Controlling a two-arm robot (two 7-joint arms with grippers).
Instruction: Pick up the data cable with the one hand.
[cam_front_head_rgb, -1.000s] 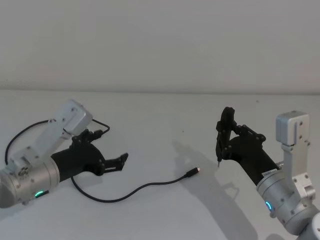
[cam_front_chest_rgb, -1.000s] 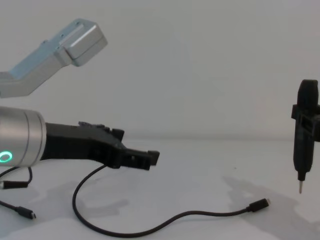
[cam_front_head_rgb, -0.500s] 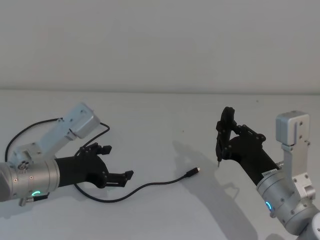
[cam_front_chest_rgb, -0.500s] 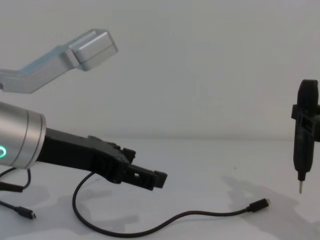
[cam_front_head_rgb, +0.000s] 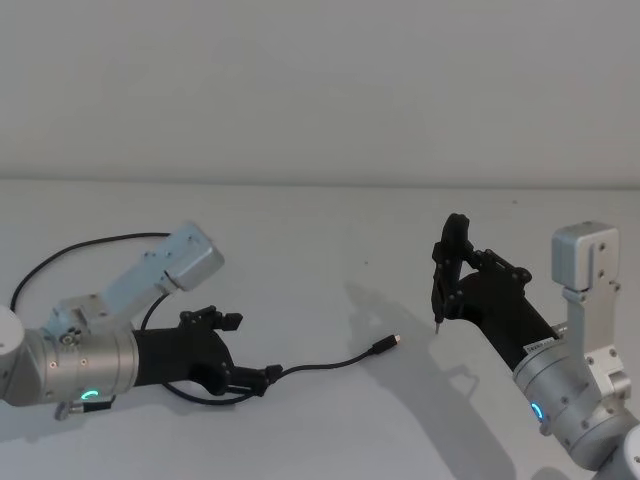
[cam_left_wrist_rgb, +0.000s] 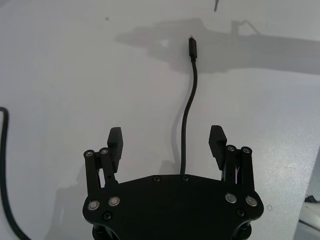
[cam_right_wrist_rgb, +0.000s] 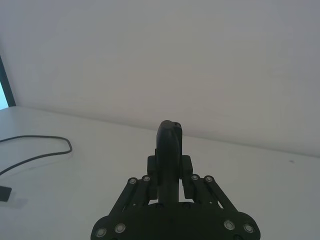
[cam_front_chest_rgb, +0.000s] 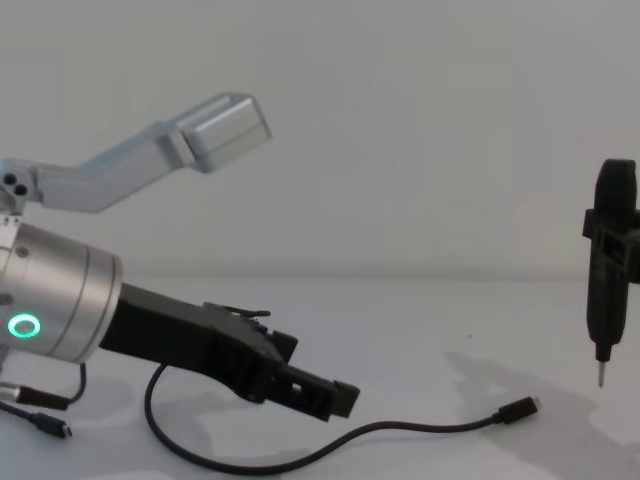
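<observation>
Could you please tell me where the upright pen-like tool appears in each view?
Head view: pen-like tool, right of centre, in right gripper.
Chest view: right edge.
Right wrist view: centre, upright.
Left wrist view: its tip, top edge.
Shared landmark: the data cable's plug, on the table near its tip.

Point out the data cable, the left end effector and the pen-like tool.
data cable (cam_left_wrist_rgb: 186, 112): left wrist view, mid-cord.
left end effector (cam_left_wrist_rgb: 166, 132): left wrist view, midway between its open fingertips.
pen-like tool (cam_front_chest_rgb: 610, 270): chest view, middle of its black body.
</observation>
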